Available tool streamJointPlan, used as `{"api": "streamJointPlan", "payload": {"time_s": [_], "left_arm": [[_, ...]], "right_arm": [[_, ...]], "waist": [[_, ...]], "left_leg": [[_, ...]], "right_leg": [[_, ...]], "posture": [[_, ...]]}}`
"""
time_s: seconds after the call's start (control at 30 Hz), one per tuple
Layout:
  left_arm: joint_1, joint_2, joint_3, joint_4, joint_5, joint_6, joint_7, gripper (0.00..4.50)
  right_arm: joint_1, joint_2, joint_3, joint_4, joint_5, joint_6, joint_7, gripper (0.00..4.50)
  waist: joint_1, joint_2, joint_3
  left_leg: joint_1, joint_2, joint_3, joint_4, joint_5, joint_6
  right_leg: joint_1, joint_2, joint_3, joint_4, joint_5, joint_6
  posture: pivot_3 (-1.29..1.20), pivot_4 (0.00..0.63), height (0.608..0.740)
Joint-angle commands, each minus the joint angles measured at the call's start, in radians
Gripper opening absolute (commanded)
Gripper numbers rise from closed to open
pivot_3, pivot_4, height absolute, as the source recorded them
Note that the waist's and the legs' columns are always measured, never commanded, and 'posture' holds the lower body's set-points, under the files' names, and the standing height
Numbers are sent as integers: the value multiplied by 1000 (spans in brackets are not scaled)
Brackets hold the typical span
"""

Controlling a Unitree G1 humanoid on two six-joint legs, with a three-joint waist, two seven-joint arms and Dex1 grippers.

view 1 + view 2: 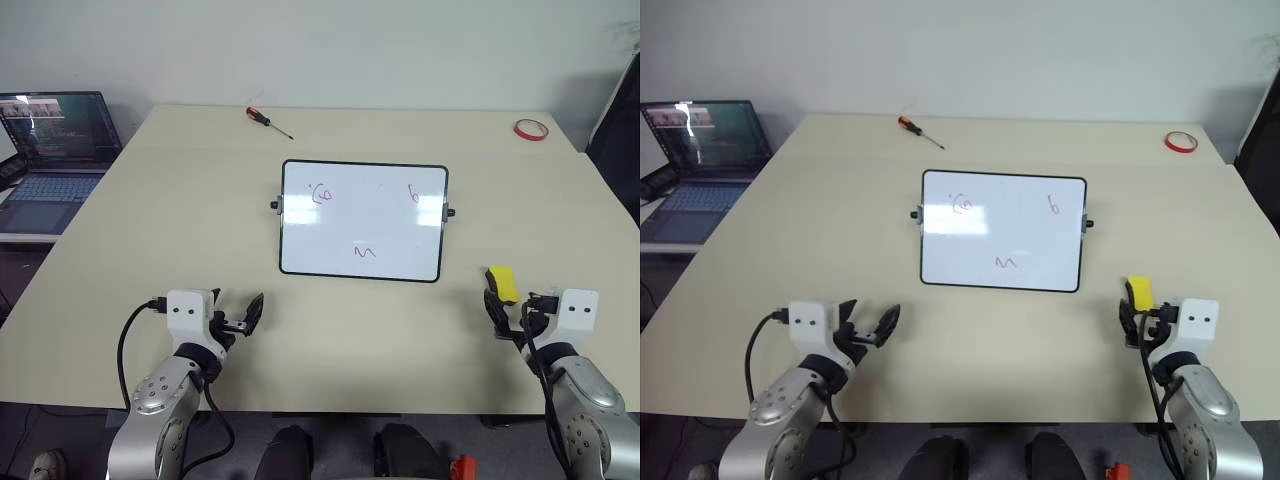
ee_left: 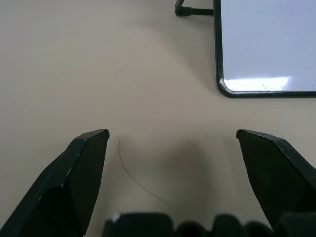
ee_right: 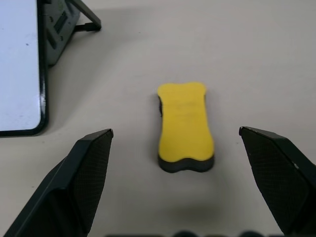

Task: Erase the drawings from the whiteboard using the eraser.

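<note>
The right gripper (image 3: 175,133) hangs with its jaws spread wide and empty, the yellow eraser (image 3: 185,126) lying flat on the table (image 1: 180,220) just ahead of it. The eraser sits near the whiteboard's (image 1: 363,220) right near corner. The left gripper (image 2: 170,136), also wide and empty, hovers off the board's left near corner, and three red drawings (image 1: 364,251) mark the board.

An office or lab workroom: a plain beige table (image 1: 150,230) against a bare white wall (image 1: 350,45), an open laptop (image 1: 55,140) on a side desk, a screwdriver (image 1: 268,121) and tape ring (image 1: 530,129) lying about.
</note>
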Motion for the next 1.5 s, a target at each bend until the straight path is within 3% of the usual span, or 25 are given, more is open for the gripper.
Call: {"api": "streamJointPlan", "payload": {"time_s": [0.03, 0.43, 0.67, 0.8, 1.1, 1.5], "left_arm": [[-33, 23, 28, -32, 4, -19, -11, 4499], [-129, 112, -6, -73, -93, 60, -172, 4499], [-175, 265, -135, -167, -199, 99, -452, 4499], [-271, 337, -195, -117, -159, 75, -541, 4499], [-445, 315, -285, -4, -118, 27, -632, 4499], [-430, 313, -289, 8, -112, 12, -665, 4499]], "right_arm": [[-32, -11, -5, 11, 1, -25, 11, 4483], [-117, -2, 2, 78, 13, -12, 17, 4483], [-149, 7, 27, 108, 5, -12, 20, 4483], [-178, 2, 40, 135, 7, -7, 27, 4483], [-239, -24, 55, 191, -15, 1, 23, 4483], [-196, -30, 30, 72, -14, 48, -29, 4483]], "waist": [[0, 0, 0], [-1, 0, 0], [-2, 1, 0], [-2, 1, 1], [-3, 1, 1], [-2, 2, 1]], "left_leg": [[0, 0, 0, 0, 0, 0], [0, 0, 0, 0, 0, 0], [0, 0, 0, 0, 0, 0], [0, 0, 0, 0, 0, 0], [0, 0, 0, 0, 0, 0], [-1, 0, 0, 0, 0, 0]], "right_leg": [[0, 0, 0, 0, 0, 0], [0, 0, 0, 0, 0, 0], [0, 0, 0, 0, 0, 0], [0, 1, 0, 1, 0, 0], [-1, 1, -1, 0, 0, 0], [-1, 1, 0, 0, 0, 0]], "posture": [[0, 150, 740], [0, 150, 740], [0, 150, 740], [0, 150, 740], [0, 150, 740], [0, 150, 740]]}}
